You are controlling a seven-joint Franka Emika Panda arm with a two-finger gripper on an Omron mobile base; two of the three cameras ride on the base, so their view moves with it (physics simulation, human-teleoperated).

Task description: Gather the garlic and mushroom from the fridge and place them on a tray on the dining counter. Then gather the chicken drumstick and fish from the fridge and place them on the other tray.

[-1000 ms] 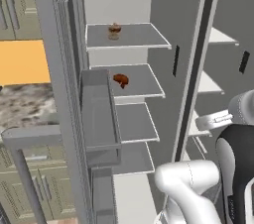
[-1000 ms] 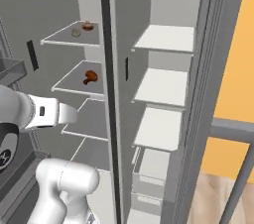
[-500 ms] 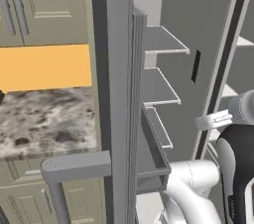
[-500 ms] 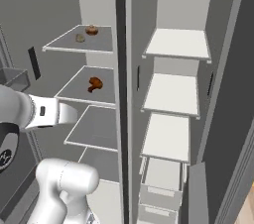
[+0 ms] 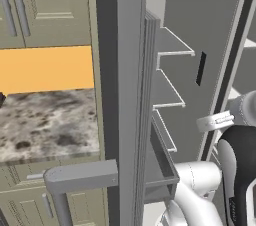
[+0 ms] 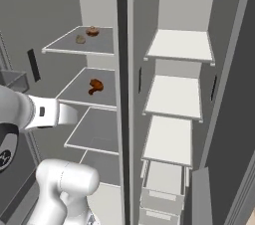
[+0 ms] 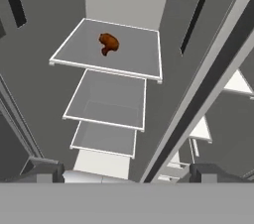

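Chicken drumstick point(image 6: 95, 86) lies on the second shelf point(image 6: 79, 94) of the open fridge point(image 6: 122, 59); we judge it light, firm but slippery, best taken across its thick end; our gripper point(image 7: 124, 172) hangs well apart from it, jaws wide and empty.

No readable text or labels

Olive cabinets point(image 5: 45, 5), orange wall point(image 5: 45, 70)

One fridge point(image 6: 124, 69), both doors open. Left compartment holds three items: one chicken drumstick point(image 6: 95, 86) on the second shelf, two small items point(image 6: 86, 35) on the top shelf. Right compartment: three white shelves point(image 6: 174, 97).
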